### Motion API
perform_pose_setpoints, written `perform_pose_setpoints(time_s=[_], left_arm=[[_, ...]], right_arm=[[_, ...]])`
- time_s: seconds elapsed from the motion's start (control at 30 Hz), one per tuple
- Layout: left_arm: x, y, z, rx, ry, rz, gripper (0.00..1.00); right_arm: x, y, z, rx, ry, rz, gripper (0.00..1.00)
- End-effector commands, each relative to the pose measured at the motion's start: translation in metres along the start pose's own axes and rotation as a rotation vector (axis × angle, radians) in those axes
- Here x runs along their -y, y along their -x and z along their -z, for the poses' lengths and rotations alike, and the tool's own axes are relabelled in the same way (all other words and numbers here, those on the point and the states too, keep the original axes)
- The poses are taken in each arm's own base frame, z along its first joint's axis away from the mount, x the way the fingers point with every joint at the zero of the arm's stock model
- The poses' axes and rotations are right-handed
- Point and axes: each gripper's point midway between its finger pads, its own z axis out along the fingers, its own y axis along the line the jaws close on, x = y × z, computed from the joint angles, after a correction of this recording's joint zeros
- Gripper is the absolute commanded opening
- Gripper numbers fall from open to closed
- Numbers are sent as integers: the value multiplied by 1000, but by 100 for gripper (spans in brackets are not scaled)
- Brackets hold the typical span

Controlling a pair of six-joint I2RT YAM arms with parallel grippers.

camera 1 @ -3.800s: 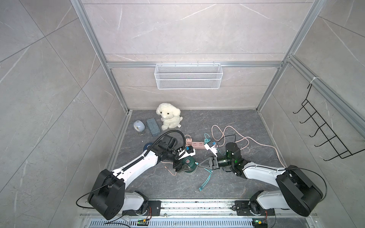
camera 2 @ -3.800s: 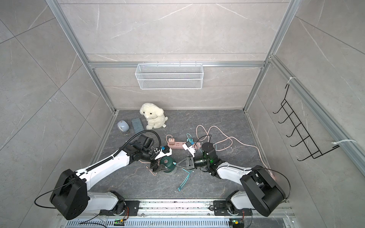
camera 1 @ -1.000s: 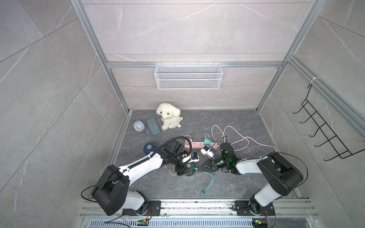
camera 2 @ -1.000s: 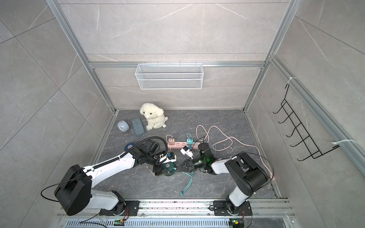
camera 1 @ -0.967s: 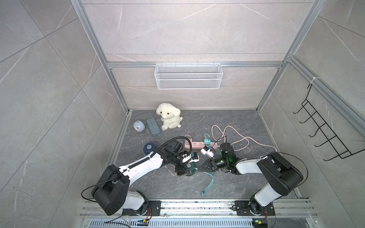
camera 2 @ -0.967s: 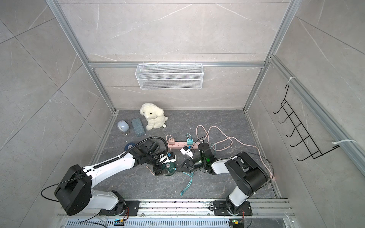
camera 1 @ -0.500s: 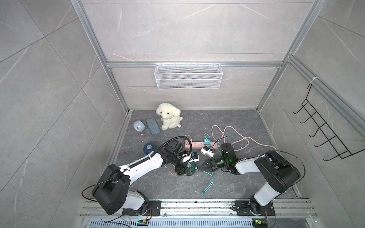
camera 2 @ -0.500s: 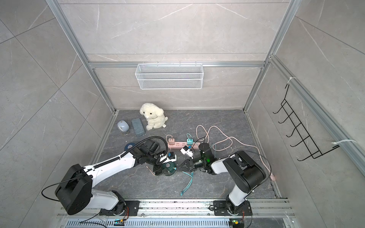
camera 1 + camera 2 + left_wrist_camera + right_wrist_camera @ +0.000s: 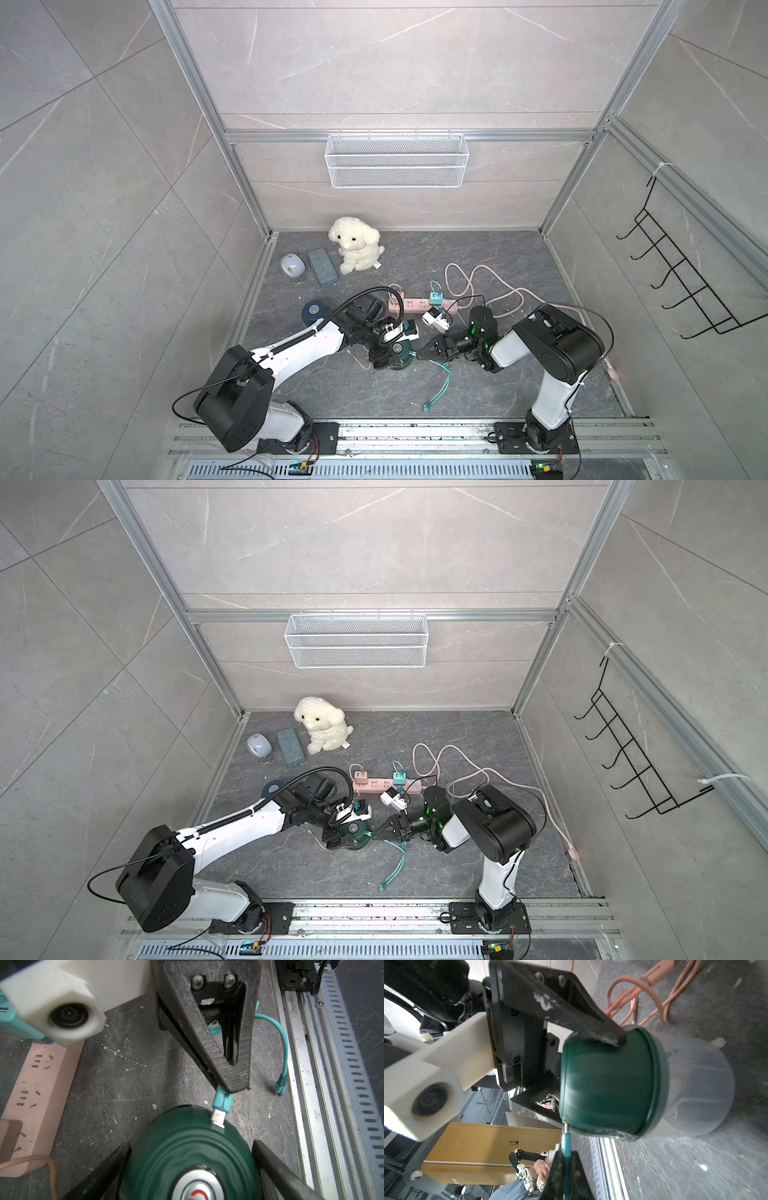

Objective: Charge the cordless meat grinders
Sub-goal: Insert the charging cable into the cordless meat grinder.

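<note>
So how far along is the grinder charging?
Done: a teal adapter sits in the pink power strip. In hand: left hand grips the dark green grinder while right hand holds the teal plug against it, metal tip showing. Left: the navy blue grinder, no cable.

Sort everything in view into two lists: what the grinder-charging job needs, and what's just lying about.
Job: green grinder, navy grinder, teal cable, pink power strip, teal adapter.
Lying about: plush dog, grey-blue gadget, blue-grey case, wire basket.
</note>
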Motion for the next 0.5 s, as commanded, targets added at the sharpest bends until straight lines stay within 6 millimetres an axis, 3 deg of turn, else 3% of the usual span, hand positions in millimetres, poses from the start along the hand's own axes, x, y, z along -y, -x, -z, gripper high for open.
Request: perform_pose_setpoints(time_s=[0.0, 0.2, 0.47], left_arm=[[14, 12, -4, 38, -72, -40, 39], [13, 14, -4, 41, -77, -37, 39], [9, 16, -5, 43, -62, -17, 38]], right_arm=[[0, 22, 3, 109, -38, 60, 7], [13, 20, 5, 109, -125, 57, 7], [5, 29, 0, 122, -106, 76, 7]])
